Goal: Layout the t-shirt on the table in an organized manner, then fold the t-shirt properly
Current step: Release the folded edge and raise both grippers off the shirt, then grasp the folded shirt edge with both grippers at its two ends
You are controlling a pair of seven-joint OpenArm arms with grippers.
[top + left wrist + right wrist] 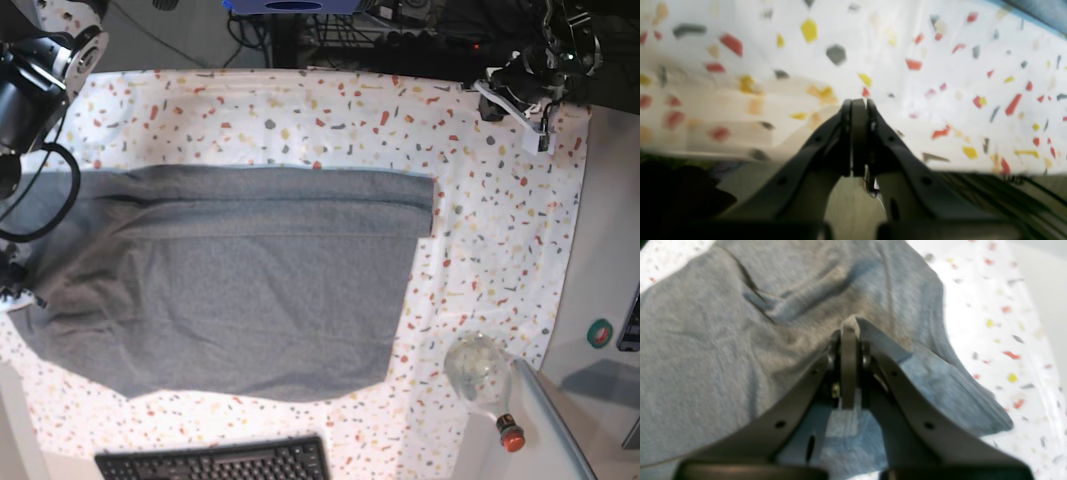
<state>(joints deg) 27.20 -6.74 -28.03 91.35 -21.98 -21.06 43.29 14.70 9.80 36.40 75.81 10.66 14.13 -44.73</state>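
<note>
The grey t-shirt point(240, 270) lies spread over the left and middle of the speckled table point(500, 230), with a long crease running across its upper part. In the right wrist view my right gripper point(848, 329) is shut on a raised pinch of the t-shirt point(706, 350), and cloth drapes over one finger. In the base view that arm point(30, 90) reaches down to the shirt's left edge. My left gripper point(858, 104) is shut with nothing in it, hovering over bare table point(940, 66). Its arm point(530, 85) sits at the far right corner, away from the shirt.
A clear glass bottle point(480, 372) with a red cap lies near the front right corner. A black keyboard point(215, 462) sits at the front edge. A grey surface borders the right side. Cables and equipment stand behind the far edge.
</note>
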